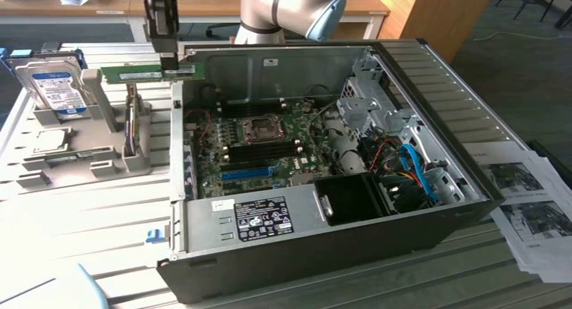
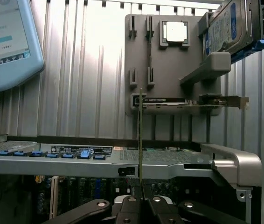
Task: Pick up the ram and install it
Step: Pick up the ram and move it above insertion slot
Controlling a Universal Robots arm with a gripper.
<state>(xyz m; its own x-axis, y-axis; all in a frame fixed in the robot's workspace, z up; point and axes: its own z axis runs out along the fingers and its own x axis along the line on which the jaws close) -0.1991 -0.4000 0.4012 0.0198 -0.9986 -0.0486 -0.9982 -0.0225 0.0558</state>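
Silver-grey arm point(image 1: 268, 14) with pale blue joint cap point(image 1: 323, 17), black screw-studded gripper point(image 2: 140, 193).

On the slatted bench point(image 1: 107, 215), a big open computer case point(image 1: 313, 262). Inside, a green main board point(image 1: 268, 145) with a bright blue slot point(image 1: 248, 173) and a black fan box point(image 1: 358, 198). Toward the exterior view's left, a grey holder point(image 1: 90, 165) with a silver hard drive point(image 1: 55, 88) standing up in it. Printed papers point(image 1: 527, 202) at the exterior view's right.

Ram point(image 1: 134, 73) is circuit-board, tray point(image 1: 36, 181) matt plastic, case point(image 1: 259, 71) bare metal.
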